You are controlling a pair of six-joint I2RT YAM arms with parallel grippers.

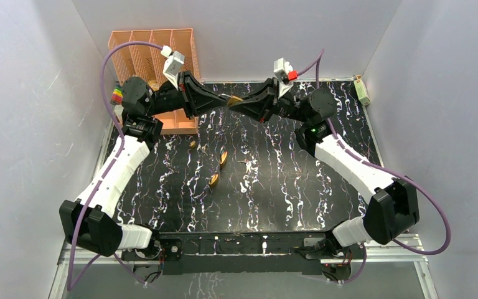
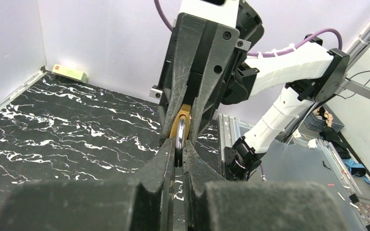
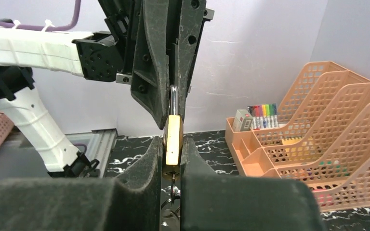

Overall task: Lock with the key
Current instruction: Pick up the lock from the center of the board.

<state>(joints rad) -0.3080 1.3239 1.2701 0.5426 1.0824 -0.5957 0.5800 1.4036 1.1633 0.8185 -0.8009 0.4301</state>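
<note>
Two grippers tip to tip in mid-air, one padlock [image 1: 234,99] shared between them. Clamped hard on the silver shackle [image 2: 180,137]: the left gripper [image 2: 177,153]. Pinching the flat brass body [image 3: 173,134] from both sides: the right gripper [image 3: 172,144]. Under the body, between the right fingers [image 3: 144,173], a thin metal ring [image 3: 173,190], probably the key ring; key itself too dark to make out, so no telling whether seated in the keyhole.

Likely trouble from here: slipping of the smooth brass out of so narrow a pinch under any twist; jamming or strain if pushed together with shackle and hole out of line; a drop onto the mat [image 1: 274,187] on any early loosening; knocking of one gripper's tips against the other's in such close quarters.

Below, black matting veined in white, with three small brass pieces [image 1: 213,180], seemingly more locks, lying loose near its middle, well apart from the held one. At the back left, an orange mesh file organizer [image 1: 162,50]; at the back right corner, a small pale green block [image 1: 363,90]. Plain pale walls [image 1: 31,93] on three sides.
</note>
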